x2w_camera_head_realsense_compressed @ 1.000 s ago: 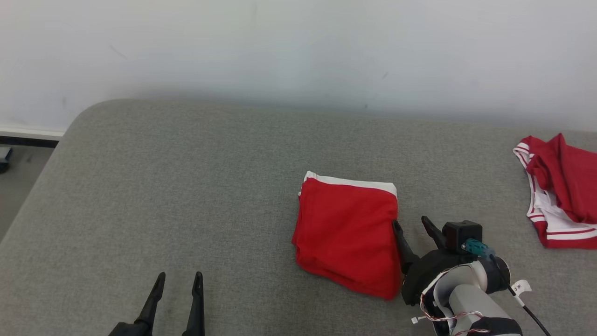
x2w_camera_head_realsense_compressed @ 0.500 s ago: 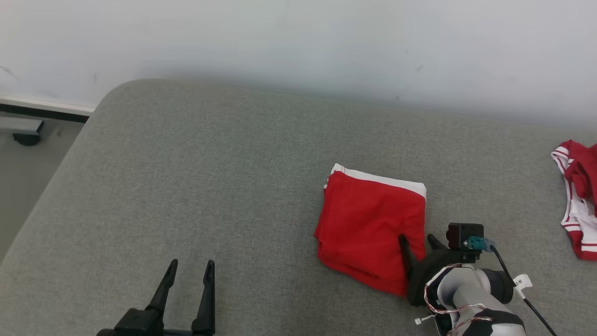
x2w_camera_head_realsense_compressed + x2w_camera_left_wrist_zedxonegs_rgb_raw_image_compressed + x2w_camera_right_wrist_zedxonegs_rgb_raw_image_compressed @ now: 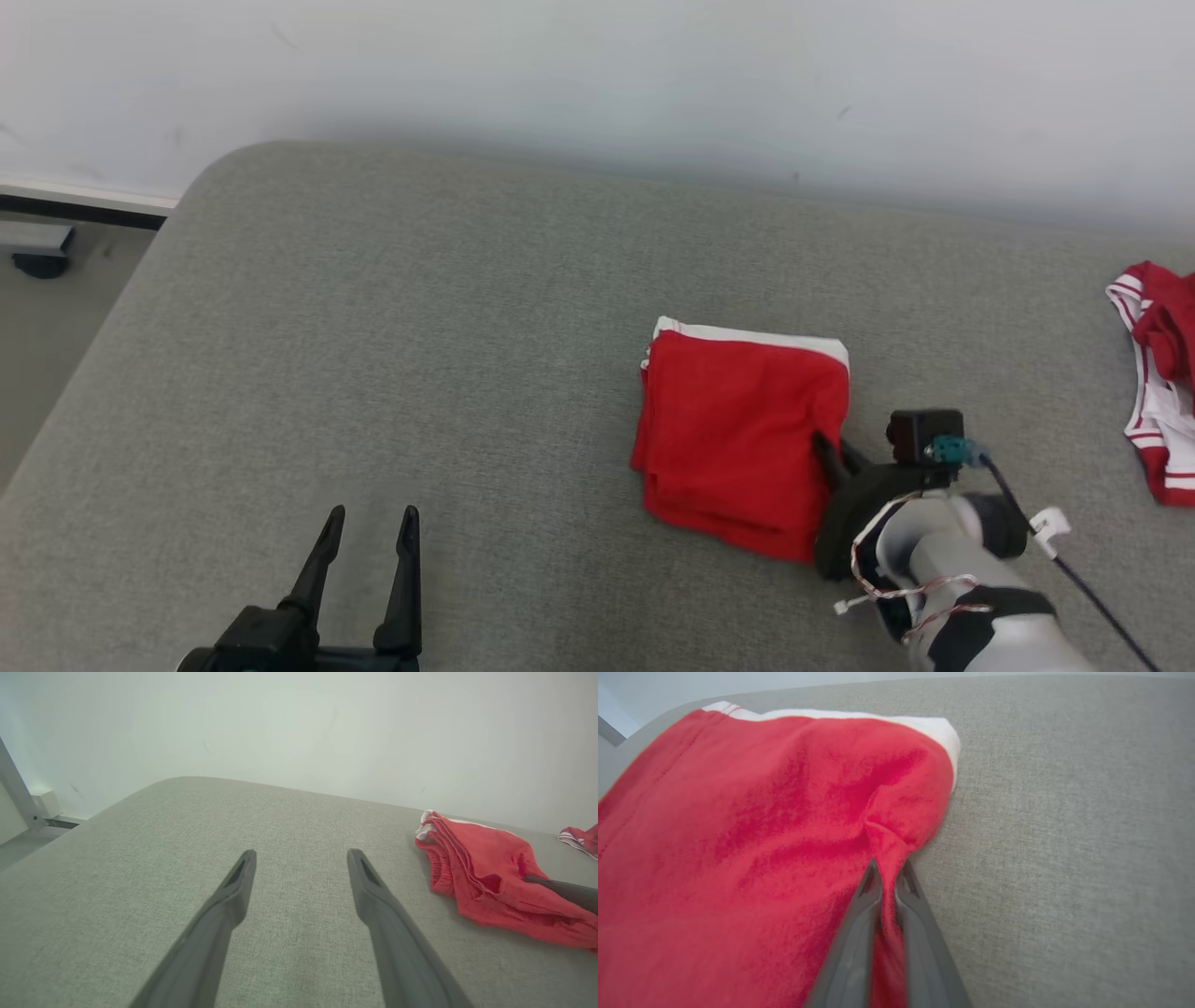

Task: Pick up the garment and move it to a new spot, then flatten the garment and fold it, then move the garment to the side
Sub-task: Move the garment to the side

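The garment is a red cloth with a white band, folded into a square on the grey cushion. My right gripper is shut on the garment's right edge, and the right wrist view shows a ridge of red cloth pinched between its fingers. The garment also lies to the right in the left wrist view, bunched up where the right finger holds it. My left gripper is open over bare cushion at the lower left, far from the garment, with nothing between its fingers.
A second red and white garment lies crumpled at the cushion's far right edge. A pale wall runs behind the cushion. The cushion's rounded left corner drops to the floor, where a dark foot stands.
My right gripper has moved onto the garment's right edge and shut on it, puckering the cloth. The head camera has shifted, so the scene sits differently. The left gripper stays open.
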